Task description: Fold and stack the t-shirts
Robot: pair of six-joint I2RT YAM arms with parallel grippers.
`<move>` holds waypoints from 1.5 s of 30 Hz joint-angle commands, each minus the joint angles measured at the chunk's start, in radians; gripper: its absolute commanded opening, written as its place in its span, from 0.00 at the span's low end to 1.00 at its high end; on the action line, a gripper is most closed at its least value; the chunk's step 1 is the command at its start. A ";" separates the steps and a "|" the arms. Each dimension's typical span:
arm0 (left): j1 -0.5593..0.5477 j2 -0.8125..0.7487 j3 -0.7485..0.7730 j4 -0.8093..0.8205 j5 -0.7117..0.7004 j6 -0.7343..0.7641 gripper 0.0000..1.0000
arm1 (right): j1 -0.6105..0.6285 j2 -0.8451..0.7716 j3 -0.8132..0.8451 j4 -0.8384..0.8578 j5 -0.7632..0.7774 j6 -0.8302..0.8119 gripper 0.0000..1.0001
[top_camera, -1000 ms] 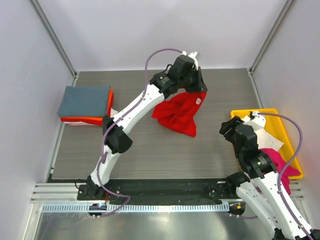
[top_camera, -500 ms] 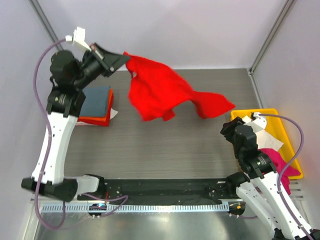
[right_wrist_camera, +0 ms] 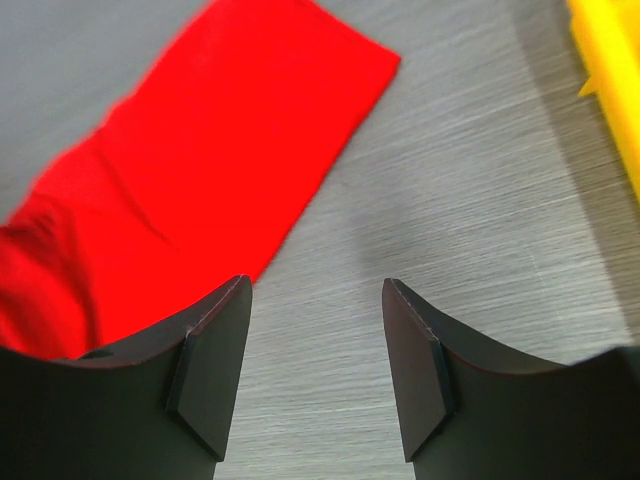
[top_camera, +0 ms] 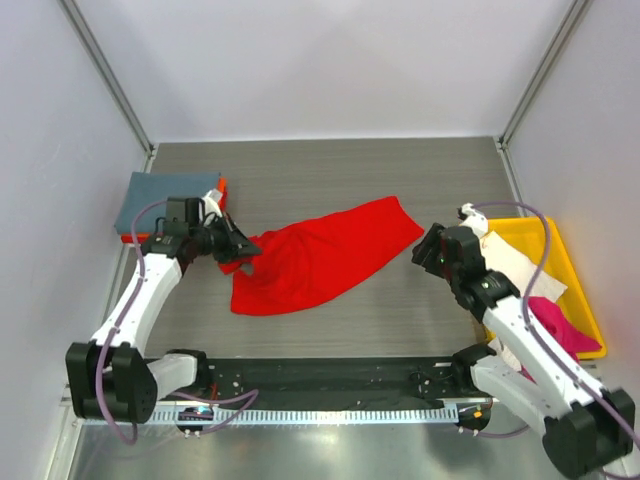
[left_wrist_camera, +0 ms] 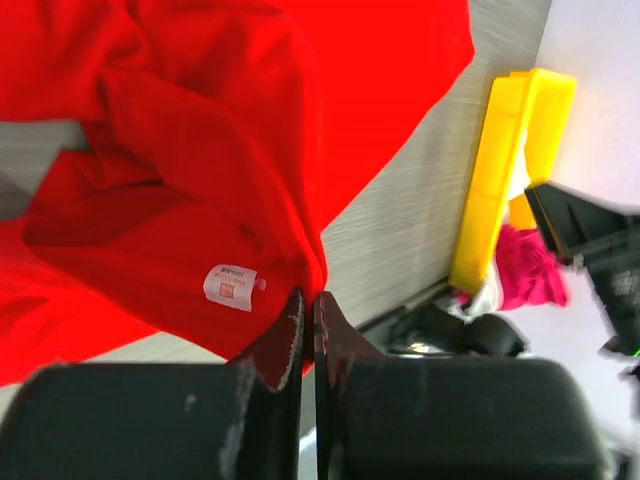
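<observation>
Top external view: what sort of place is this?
Probably a robot test cell in a lab. White walls on metal posts enclose the grey table; the left arm and right arm are bolted to a rail at its near edge; a red t-shirt lies on it.

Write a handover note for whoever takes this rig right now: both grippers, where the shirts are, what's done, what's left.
Left gripper: shut on the red t-shirt, close to its label.
Right gripper: open, empty, over bare table by that shirt's right end.
Red t-shirt: unfolded and rumpled, mid-table.
Done: grey-blue t-shirt folded on top of the orange t-shirt, far left.
Left: fold and stack the red one, then the white t-shirt and magenta pink t-shirt waiting in the yellow tray.
</observation>
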 commanded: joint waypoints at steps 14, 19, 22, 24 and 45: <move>0.049 -0.155 0.071 -0.142 -0.161 0.192 0.00 | -0.081 0.597 0.257 0.178 0.129 0.000 0.49; 0.066 -0.168 0.085 -0.168 -0.202 0.194 0.00 | -0.155 0.738 0.262 0.300 0.071 0.007 0.45; 0.073 -0.168 0.103 -0.187 -0.228 0.195 0.00 | -0.187 0.810 0.277 0.338 0.037 0.017 0.45; 0.078 -0.169 0.113 -0.194 -0.234 0.197 0.00 | -0.201 0.834 0.288 0.361 0.022 0.023 0.44; 0.083 -0.172 0.133 -0.214 -0.240 0.198 0.00 | -0.216 0.820 0.178 0.576 0.052 0.060 0.57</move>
